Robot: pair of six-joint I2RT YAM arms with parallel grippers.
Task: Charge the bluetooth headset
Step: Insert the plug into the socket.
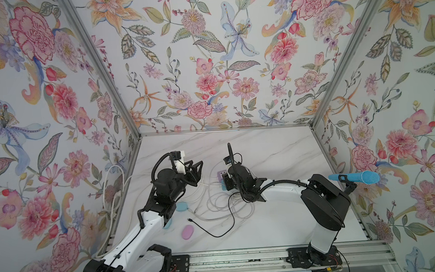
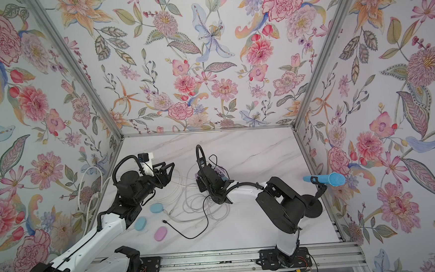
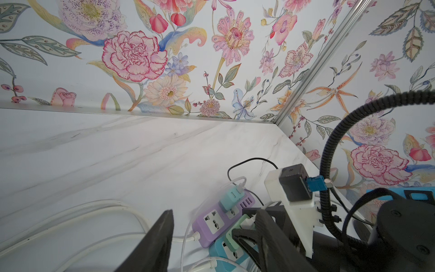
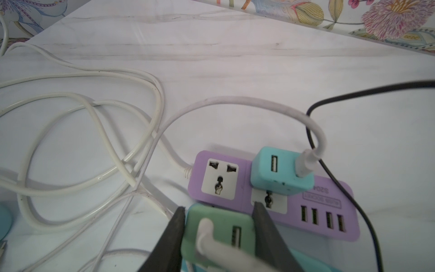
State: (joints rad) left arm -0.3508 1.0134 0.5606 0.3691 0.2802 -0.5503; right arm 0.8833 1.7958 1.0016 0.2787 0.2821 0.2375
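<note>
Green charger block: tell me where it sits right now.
In the right wrist view the green charger block sits between the fingers of the right gripper, right beside the purple power strip, near the table's middle.

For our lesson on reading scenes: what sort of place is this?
Probably a robot test booth, not a home: floral wall panels on an aluminium frame, a marble-look tabletop, two arms bolted to a rail.

Glossy marble-look tabletop [image 4: 235,70]; matt plastic purple power strip [image 4: 349,207] and green charger [image 4: 223,216]; aluminium rail [image 1: 244,255].
</note>
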